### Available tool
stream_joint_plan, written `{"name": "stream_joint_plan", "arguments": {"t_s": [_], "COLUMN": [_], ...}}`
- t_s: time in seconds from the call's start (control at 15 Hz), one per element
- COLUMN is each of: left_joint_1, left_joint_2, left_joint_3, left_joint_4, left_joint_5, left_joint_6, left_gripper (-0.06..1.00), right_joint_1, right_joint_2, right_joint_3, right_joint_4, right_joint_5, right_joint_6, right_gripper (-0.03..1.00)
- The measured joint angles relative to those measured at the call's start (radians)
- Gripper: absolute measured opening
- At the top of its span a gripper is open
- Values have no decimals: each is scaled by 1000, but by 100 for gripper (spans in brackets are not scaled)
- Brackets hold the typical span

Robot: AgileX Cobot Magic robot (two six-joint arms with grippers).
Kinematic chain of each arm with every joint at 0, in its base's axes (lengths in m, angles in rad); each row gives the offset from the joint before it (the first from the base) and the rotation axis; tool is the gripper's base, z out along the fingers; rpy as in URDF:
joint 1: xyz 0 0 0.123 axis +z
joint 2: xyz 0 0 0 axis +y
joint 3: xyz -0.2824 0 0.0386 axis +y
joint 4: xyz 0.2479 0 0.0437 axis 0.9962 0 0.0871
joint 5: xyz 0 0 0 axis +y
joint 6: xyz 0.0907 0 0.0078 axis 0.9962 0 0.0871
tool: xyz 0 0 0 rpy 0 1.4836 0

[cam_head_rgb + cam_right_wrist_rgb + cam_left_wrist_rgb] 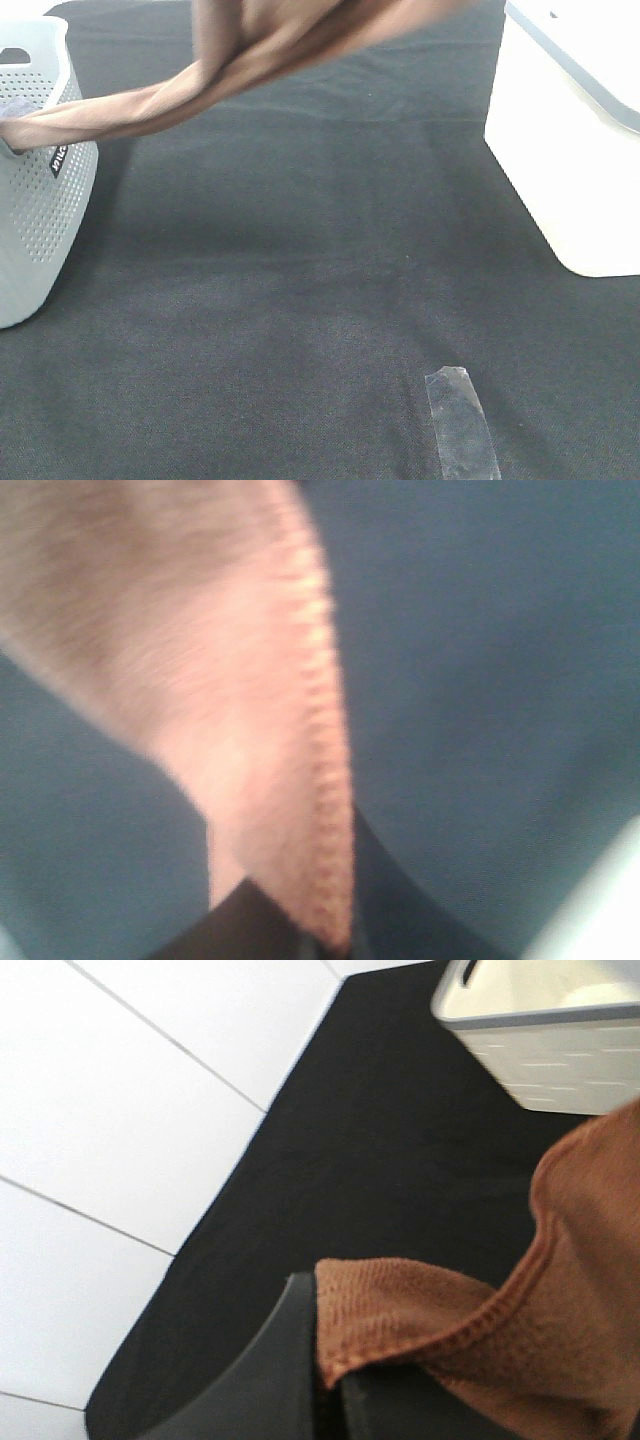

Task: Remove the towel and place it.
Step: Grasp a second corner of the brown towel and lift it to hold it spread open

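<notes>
The reddish-brown towel point(250, 70) hangs stretched in the air, from inside the white perforated basket point(45, 220) at the left up past the top edge of the exterior view. Neither gripper shows in that view. In the left wrist view my left gripper point(330, 1390) is shut on a hemmed edge of the towel point(560, 1290), pinched beside a dark finger point(265, 1380). In the right wrist view my right gripper point(320, 945) is shut on another hemmed edge of the towel point(200, 630), which hangs blurred over the dark mat.
A dark mat point(300, 280) covers the table. A large white bin point(570, 150) stands at the right and also shows in the left wrist view point(540, 1030). A strip of clear tape point(460, 420) lies near the front. Something grey point(15, 105) shows inside the basket.
</notes>
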Motion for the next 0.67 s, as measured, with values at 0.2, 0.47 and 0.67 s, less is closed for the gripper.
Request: {"name": "stream_joint_plan", "arguments": {"t_s": [0.2,0.47,0.67], "left_joint_1": [101,223,290], "left_joint_2": [0,1,33], "left_joint_3": [0,0,0], "left_joint_4": [2,4,4], "left_joint_5": [-135,-352,-479], "left_joint_6": [-5,4,11], "left_gripper": [0,0,0], "right_joint_1": [0,0,0], "right_joint_2": [102,263,318], "right_joint_3": [-263,-562,-630], "right_joint_4": [-186,-403,-467], "right_joint_5": [36,-48,-221], "right_joint_6": [16,17,17], "right_gripper": [1,1,1]}}
